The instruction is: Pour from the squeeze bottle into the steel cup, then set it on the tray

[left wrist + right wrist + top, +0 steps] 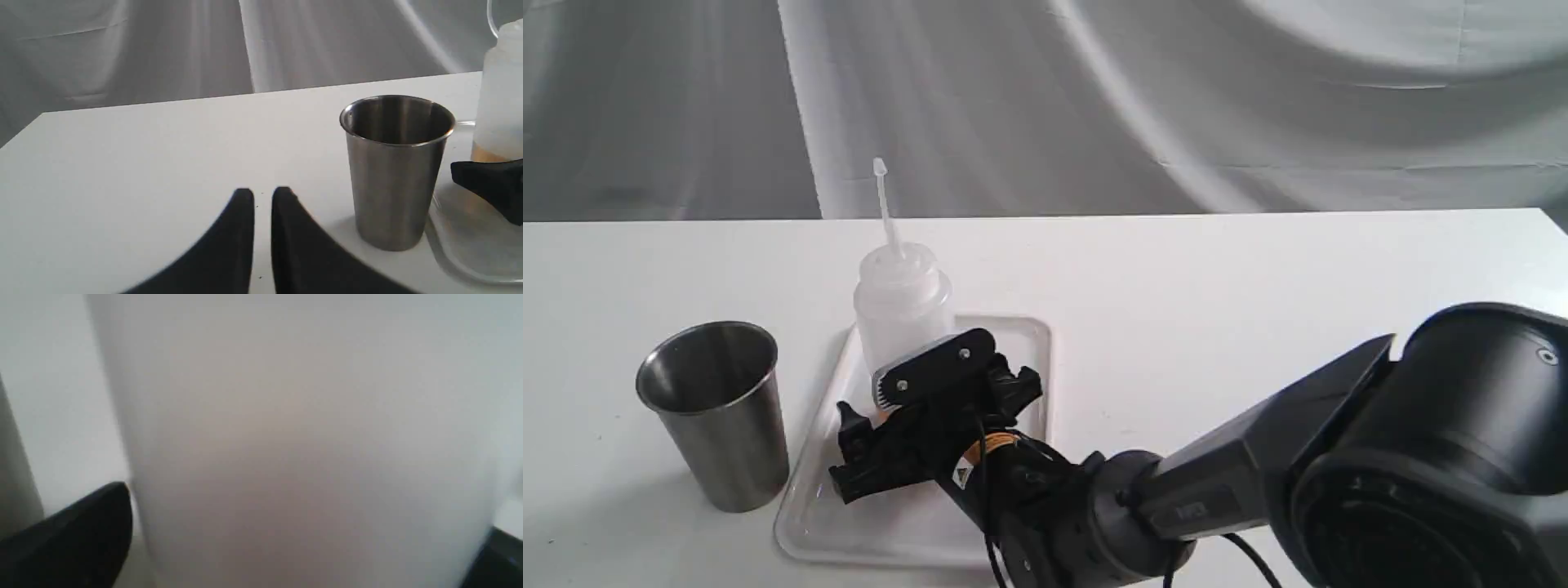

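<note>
One squeeze bottle (903,302), inside right pincer (310,514)

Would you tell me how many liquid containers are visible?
2: tapered brushed-steel cup on the white table beside the glossy white tray; translucent plastic squeeze bottle upright on it.

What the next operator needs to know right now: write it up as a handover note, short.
Left gripper: jaws almost together, empty, near the steel cup.
Right gripper: jaws flank the squeeze bottle low down; gripping or released, unclear.
Squeeze bottle stands upright on the tray, a little orange liquid at its bottom. Cup upright on the table beside the tray.
Done: bottle on tray; cup's contents not visible.
Left: probably free the right jaws and back away without tipping the bottle.
</note>
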### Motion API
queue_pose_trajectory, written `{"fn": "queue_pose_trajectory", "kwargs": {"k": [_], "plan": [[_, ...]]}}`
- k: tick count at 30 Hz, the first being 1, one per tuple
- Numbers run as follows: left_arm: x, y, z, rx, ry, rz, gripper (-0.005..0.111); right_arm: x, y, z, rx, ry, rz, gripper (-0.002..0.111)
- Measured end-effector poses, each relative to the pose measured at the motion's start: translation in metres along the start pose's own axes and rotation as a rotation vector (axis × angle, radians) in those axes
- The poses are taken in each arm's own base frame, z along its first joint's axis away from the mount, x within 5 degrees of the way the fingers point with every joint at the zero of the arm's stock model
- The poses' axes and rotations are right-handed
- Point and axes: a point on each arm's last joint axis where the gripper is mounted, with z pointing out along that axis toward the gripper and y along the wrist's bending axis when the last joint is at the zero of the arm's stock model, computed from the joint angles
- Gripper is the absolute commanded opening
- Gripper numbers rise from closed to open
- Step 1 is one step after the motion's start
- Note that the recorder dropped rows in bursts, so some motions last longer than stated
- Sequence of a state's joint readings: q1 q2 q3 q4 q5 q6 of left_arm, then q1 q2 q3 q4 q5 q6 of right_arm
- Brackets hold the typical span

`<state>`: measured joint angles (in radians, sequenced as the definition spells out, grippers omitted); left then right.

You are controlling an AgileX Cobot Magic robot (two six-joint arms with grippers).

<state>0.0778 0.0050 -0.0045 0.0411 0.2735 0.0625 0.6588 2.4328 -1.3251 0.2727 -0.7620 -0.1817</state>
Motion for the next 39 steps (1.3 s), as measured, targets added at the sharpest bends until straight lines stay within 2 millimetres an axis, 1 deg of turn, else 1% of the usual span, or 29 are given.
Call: {"fn": "queue_pose_trajectory", "kwargs": {"k": [7,15,20,24,29,33,34,39], "plan": [[0.000,0.000,0.000,0.000,0.000,0.000,0.008,-0.005,-0.003,-0.017,-0.001,0.020,-0.001,0.087],[0.000,0.000,0.000,0.000,0.000,0.000,0.008,-0.016,0.005,-0.023,-0.031,0.023,-0.009,0.087],[0.000,0.000,0.000,0.000,0.000,0.000,0.008,-0.022,0.003,-0.031,-0.034,0.030,-0.011,0.087],[0.000,0.000,0.000,0.000,0.000,0.000,0.008,-0.022,0.001,-0.042,-0.035,0.050,-0.013,0.087],[0.000,0.000,0.000,0.000,0.000,0.000,0.008,-0.028,-0.001,-0.057,-0.036,0.059,-0.014,0.087],[0.000,0.000,0.000,0.000,0.000,0.000,0.008,-0.039,-0.004,-0.073,-0.037,0.056,-0.013,0.087],[0.000,0.000,0.000,0.000,0.000,0.000,0.008,-0.045,-0.005,-0.078,-0.038,0.050,-0.011,0.087],[0.000,0.000,0.000,0.000,0.000,0.000,0.008,-0.060,-0.009,-0.104,-0.049,0.079,-0.006,0.087]]}}
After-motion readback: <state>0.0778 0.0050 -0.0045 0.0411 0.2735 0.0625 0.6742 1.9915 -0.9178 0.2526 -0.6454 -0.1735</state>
